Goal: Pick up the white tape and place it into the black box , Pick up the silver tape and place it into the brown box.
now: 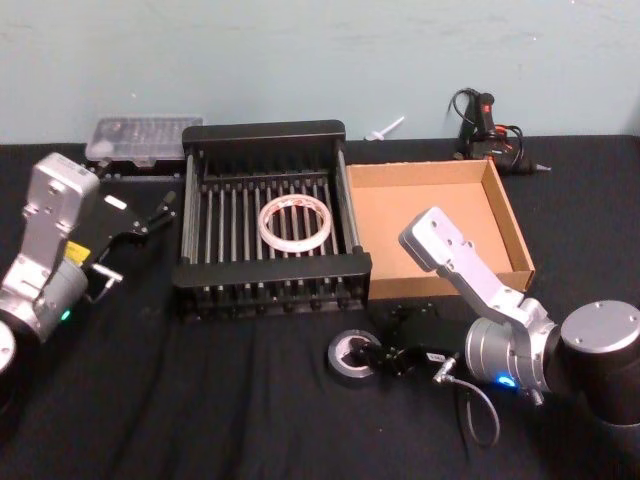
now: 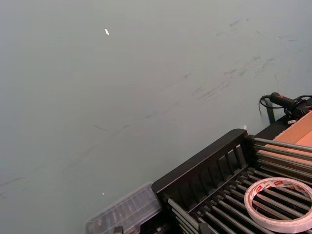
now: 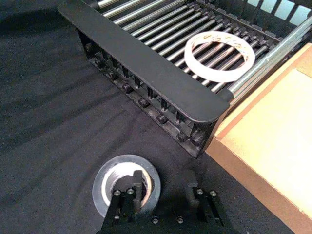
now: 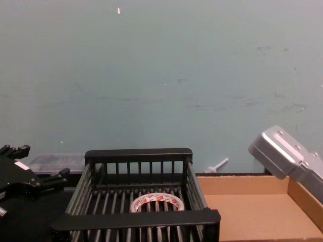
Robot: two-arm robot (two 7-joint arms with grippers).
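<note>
Right wrist view: fingers [image 3: 138, 184] astride silver tape [image 3: 126, 189]

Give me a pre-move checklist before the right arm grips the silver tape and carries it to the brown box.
1. White tape already lies flat on the bars of the black box: ok.
2. Silver tape lies flat on the cloth, in front of the boxes: ok.
3. Right gripper is open, one finger in the roll's core, the other outside its wall: ok.
4. Whether the fingers are low enough to catch the wall: cannot tell.
5. Brown box has bare floor to receive the roll: ok.
6. Left gripper is open beside the black box, off the path: ok.
</note>
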